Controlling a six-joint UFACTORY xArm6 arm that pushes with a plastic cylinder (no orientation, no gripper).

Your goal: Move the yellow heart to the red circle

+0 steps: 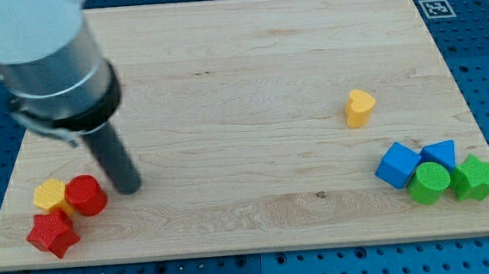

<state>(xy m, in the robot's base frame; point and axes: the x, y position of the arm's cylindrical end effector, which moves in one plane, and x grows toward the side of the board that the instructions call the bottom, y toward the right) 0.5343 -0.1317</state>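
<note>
The yellow heart (pixel 360 107) lies alone on the wooden board at the view's right, above the blue and green blocks. The red circle (pixel 85 196) sits at the view's bottom left, touching a yellow hexagon (pixel 50 195) on its left. My tip (pixel 128 187) rests on the board just to the right of the red circle, a small gap apart, and far to the left of the yellow heart.
A red star (pixel 53 234) lies below the yellow hexagon near the board's bottom left corner. At the bottom right are a blue cube (pixel 398 163), a blue triangle (pixel 440 153), a green circle (pixel 429 182) and a green star (pixel 474 177). The arm's grey body (pixel 44 47) fills the top left.
</note>
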